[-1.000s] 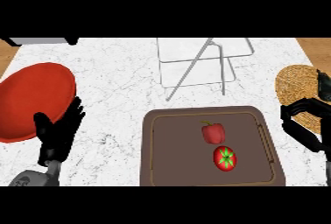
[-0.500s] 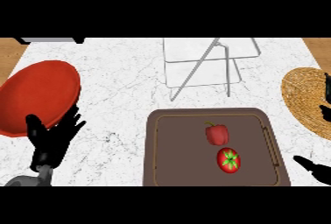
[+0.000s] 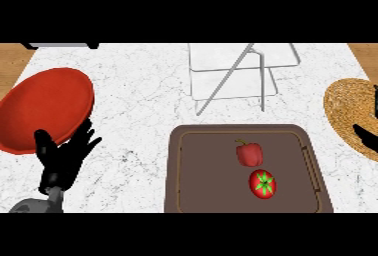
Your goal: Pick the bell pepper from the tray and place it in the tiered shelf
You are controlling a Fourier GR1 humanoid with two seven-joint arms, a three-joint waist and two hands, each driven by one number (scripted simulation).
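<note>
The red bell pepper [image 3: 249, 154] lies upright-ish in the middle of the brown tray [image 3: 174, 170], with a tomato [image 3: 263, 183] just in front of it. The white wire tiered shelf [image 3: 232, 75] stands behind the tray at the counter's back. My left hand [image 3: 65, 159] rests open with fingers up at the lower left, well left of the tray. Only a black sliver of my right hand [image 3: 369, 137] shows at the right edge, beside the tray and apart from the pepper. Neither hand holds anything that I can see.
A large red plate [image 3: 44, 110] lies at the left, just behind my left hand. A woven straw mat [image 3: 347, 112] sits at the right edge. A dark object [image 3: 63, 45] peeks in at the top left. White marble counter lies between plate and tray.
My right hand has slid rightward and now shows only at the frame's edge. The left hand has barely shifted. Pepper and tomato have not moved on the tray.
</note>
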